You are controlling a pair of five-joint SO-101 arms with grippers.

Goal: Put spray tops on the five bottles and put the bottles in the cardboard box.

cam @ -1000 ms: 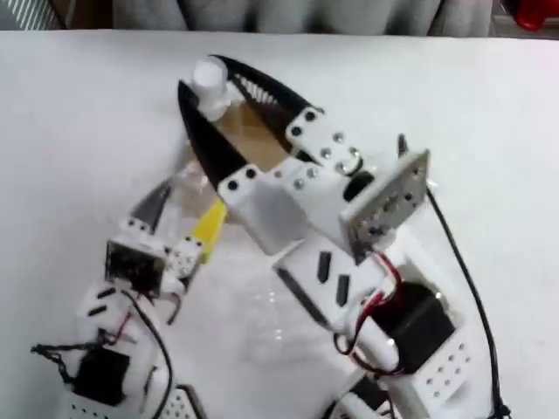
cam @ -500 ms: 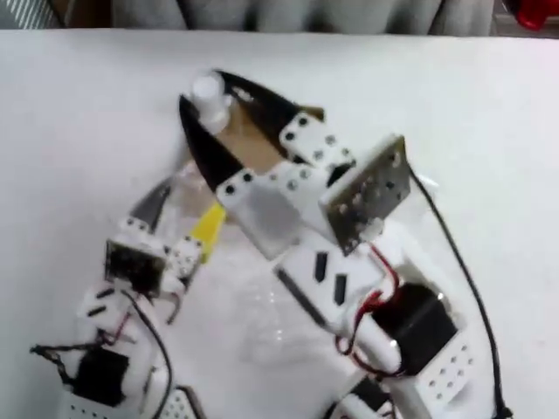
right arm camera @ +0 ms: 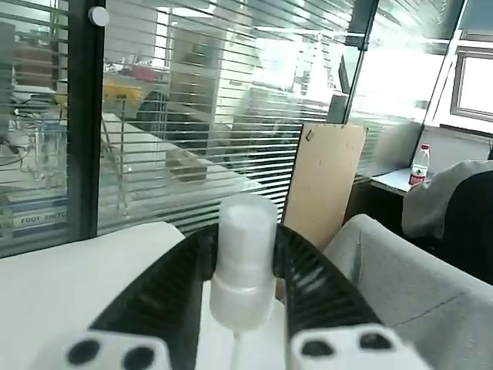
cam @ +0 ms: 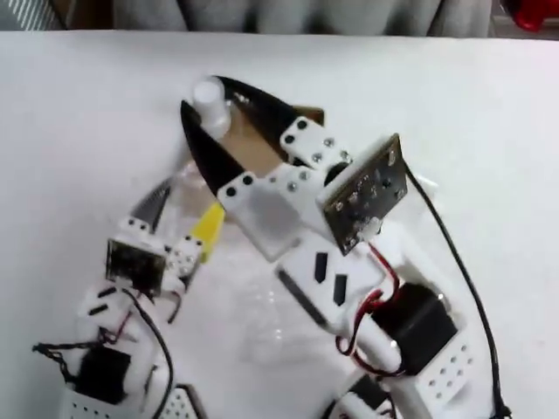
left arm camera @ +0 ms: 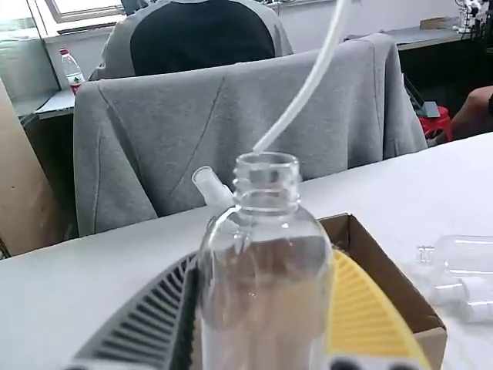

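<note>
**High view.** Illumination is bright and diffuse. The table (cam: 79,105) renders near-white with almost no surface texture. Shadows under the arms are faint and soft-edged.

**Left wrist view.** Light is even and moderate. The table reads grey here. The clear bottle (left arm camera: 266,285) carries small specular highlights on its neck and shoulder. A window (left arm camera: 85,8) forms a bright strip behind the scene.

**Right wrist view.** The scene is strongly backlit. Daylight enters through the slatted blinds (right arm camera: 231,116), and the upper panes are blown out to white. The spray top (right arm camera: 245,262) appears pale and low in contrast against this glare. The black fingers (right arm camera: 166,297) of the right pincer (right arm camera: 245,235) read dark with little surface detail.
</note>
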